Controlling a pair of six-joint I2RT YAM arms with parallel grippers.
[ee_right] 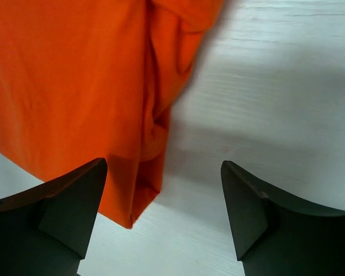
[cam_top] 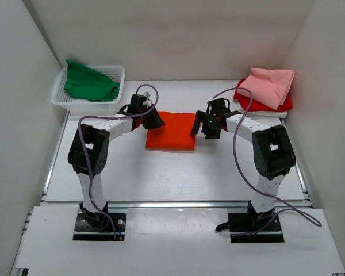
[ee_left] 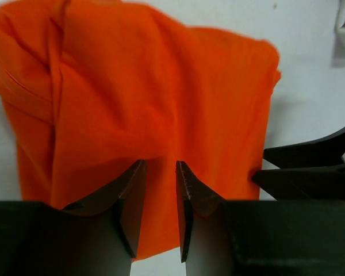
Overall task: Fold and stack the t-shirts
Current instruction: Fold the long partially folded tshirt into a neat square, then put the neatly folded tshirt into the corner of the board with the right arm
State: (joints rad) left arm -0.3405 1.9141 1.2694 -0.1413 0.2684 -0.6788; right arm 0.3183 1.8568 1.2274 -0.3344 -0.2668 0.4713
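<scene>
The bright orange t-shirt (cam_top: 171, 131) lies folded into a rectangle on the table's middle. My left gripper (cam_top: 155, 121) hovers at its left edge. In the left wrist view the jaws (ee_left: 160, 165) stand a narrow gap apart over the orange cloth (ee_left: 149, 86), holding nothing. My right gripper (cam_top: 198, 127) is at the shirt's right edge, wide open and empty (ee_right: 164, 163), with the orange shirt's corner (ee_right: 75, 86) beside its left finger. The green t-shirt (cam_top: 91, 83) lies in the basket. The pale pink t-shirt (cam_top: 271, 85) lies folded on the red t-shirt (cam_top: 279, 106) at back right.
A white mesh basket (cam_top: 118, 72) stands at the back left corner. White walls close in the table on the left, back and right. The right gripper's fingers (ee_left: 310, 167) show at the right of the left wrist view.
</scene>
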